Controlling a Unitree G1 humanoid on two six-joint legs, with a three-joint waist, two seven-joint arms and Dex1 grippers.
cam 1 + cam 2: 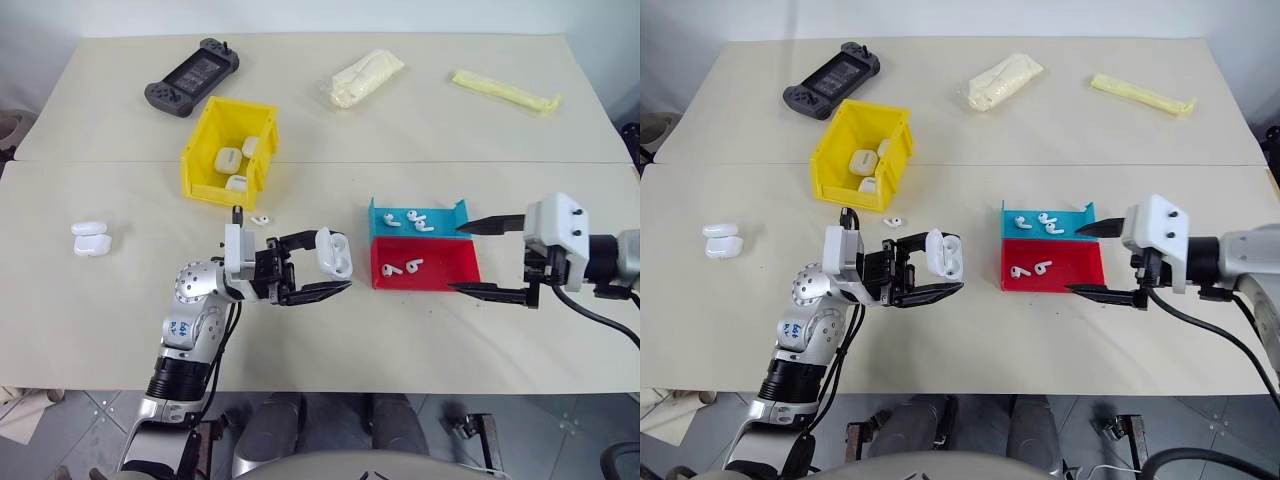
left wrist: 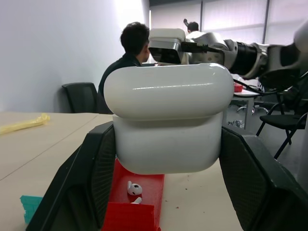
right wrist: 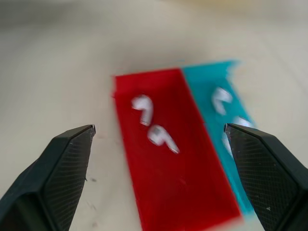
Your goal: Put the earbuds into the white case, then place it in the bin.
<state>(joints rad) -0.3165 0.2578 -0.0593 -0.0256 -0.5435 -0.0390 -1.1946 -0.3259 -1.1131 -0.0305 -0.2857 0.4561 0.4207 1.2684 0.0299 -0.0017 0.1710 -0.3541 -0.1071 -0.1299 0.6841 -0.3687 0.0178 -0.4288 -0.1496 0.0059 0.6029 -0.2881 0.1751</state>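
My left gripper (image 1: 333,262) is shut on the white case (image 1: 335,253), held above the table left of the trays with its lid flipped open. The case (image 2: 168,120) sits squeezed between both fingers. Two earbuds (image 1: 400,266) lie in the red tray (image 1: 440,272), and several more earbuds (image 1: 410,220) in the blue tray (image 1: 385,228) behind it. One loose earbud (image 1: 260,219) lies on the table in front of the yellow bin (image 1: 205,150). My right gripper (image 1: 457,259) stands open at the right end of the red tray, with the two earbuds (image 3: 144,107) ahead of its fingers.
The bin holds a few white cases (image 1: 228,157). One more case sits at the far left. A game controller (image 1: 192,76), a cream bag (image 1: 366,78) and a yellow packet (image 1: 505,92) lie at the back. A person (image 2: 130,53) sits beyond the table.
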